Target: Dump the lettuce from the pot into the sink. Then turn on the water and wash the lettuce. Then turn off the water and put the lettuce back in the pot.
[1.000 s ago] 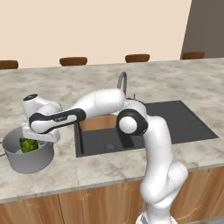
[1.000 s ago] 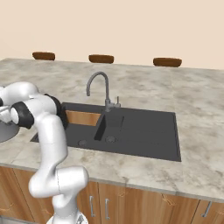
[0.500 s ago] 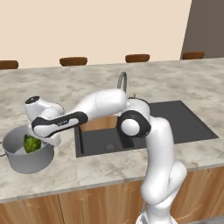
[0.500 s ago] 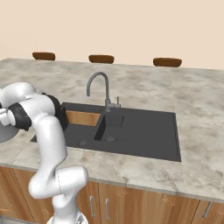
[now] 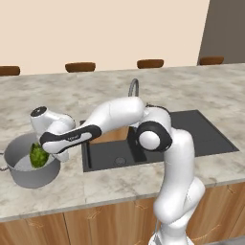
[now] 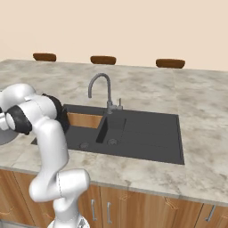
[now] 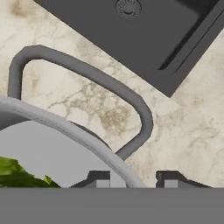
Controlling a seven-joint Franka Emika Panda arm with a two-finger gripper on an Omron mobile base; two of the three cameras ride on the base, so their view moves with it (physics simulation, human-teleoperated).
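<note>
The grey pot stands on the counter left of the sink, with the green lettuce inside it. My gripper is down at the pot's right rim, by its loop handle. In the hand view the gripper is open and its fingertips straddle the pot's rim, with a gap left on the outer side. A bit of lettuce shows inside the wall. The sink is dry and the gooseneck faucet gives no stream.
The faucet's small lever sits right of its base. A sink corner and a drain lie just beyond the pot handle. Marble counter surrounds pot and sink. Brown stool tops line the far edge.
The hand has come down and slightly right, from above the pot to its right rim. The pot has hardly moved, but the lettuce has shifted right inside it.
</note>
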